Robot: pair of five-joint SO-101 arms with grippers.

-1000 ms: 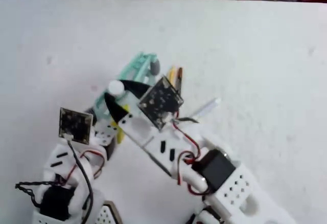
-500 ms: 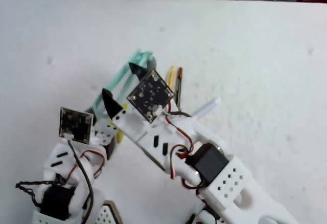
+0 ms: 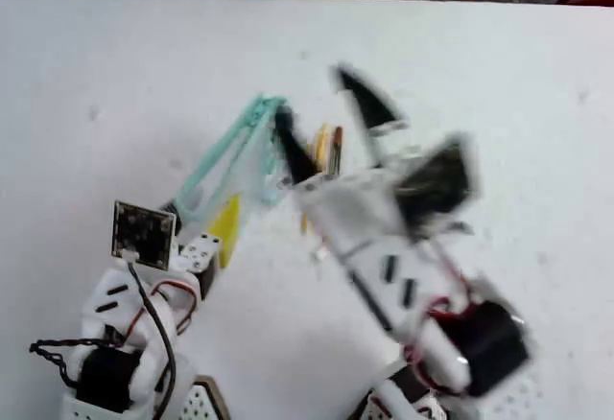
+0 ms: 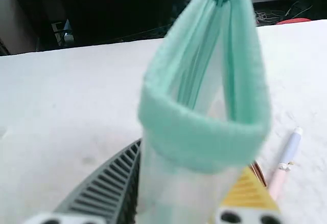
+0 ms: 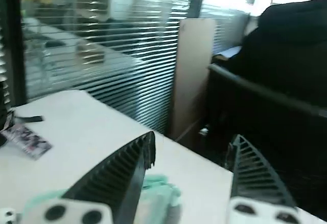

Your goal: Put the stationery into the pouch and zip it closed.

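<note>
White table: L tool clamps mint pouch; R tool spread wide nr pencils, pen.

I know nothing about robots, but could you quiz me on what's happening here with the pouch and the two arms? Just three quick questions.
1. True or false: the pouch is zipped closed.
2. What does the left gripper hold? A: a pen. B: the pouch. C: nothing.
3. Fill the gap: the right gripper has its jaws ____, with nothing between them.

Key: 1 false, its mouth gapes open; 2 B; 3 open.
</note>
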